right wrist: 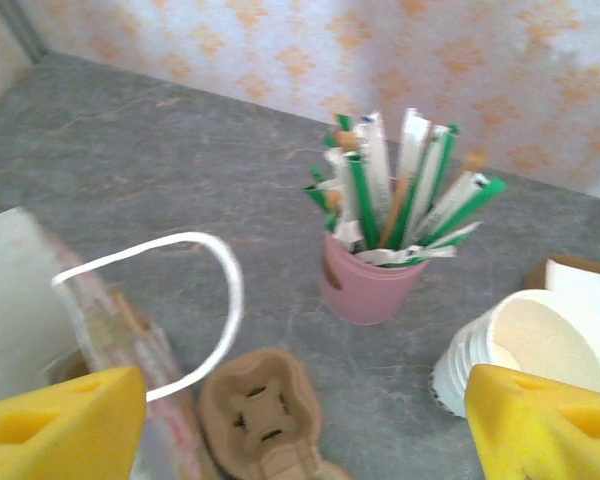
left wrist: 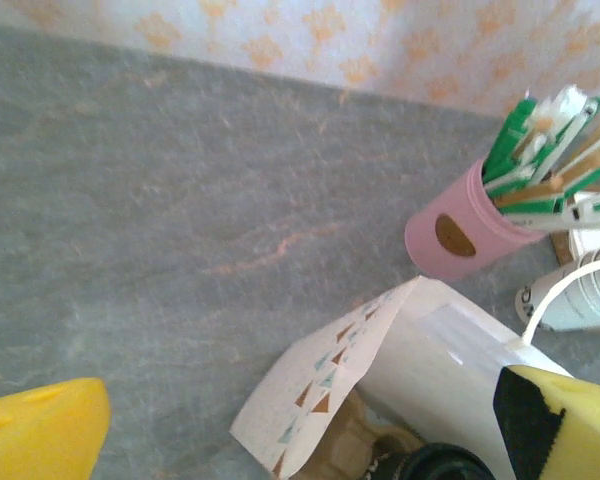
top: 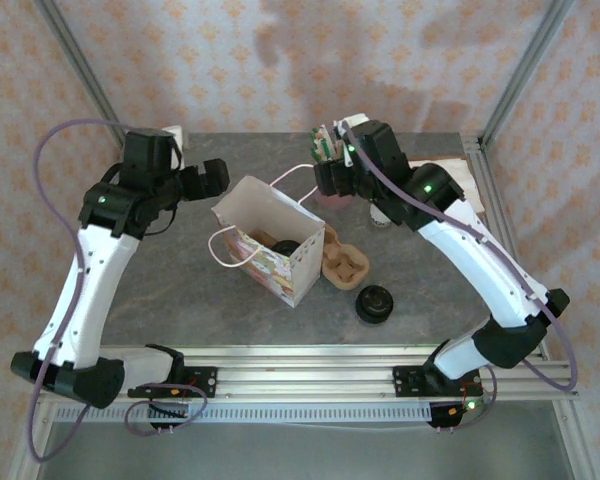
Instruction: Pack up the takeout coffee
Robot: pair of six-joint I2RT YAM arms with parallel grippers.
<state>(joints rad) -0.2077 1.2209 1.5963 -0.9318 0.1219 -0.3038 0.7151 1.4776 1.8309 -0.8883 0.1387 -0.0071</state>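
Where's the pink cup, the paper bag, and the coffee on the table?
pink cup (right wrist: 365, 285): right wrist view, its side.
paper bag (top: 267, 268): top view, patterned front wall.
takeout coffee (top: 374, 303): top view, its black lid.

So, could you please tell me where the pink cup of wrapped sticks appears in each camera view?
Top external: pink cup at back centre, just beyond the paper bag's far corner.
Left wrist: pink cup on the right, above the middle, past the bag's open corner.
Right wrist: pink cup in the centre, right of the bag's handle.
Shared landmark: the paper bag.
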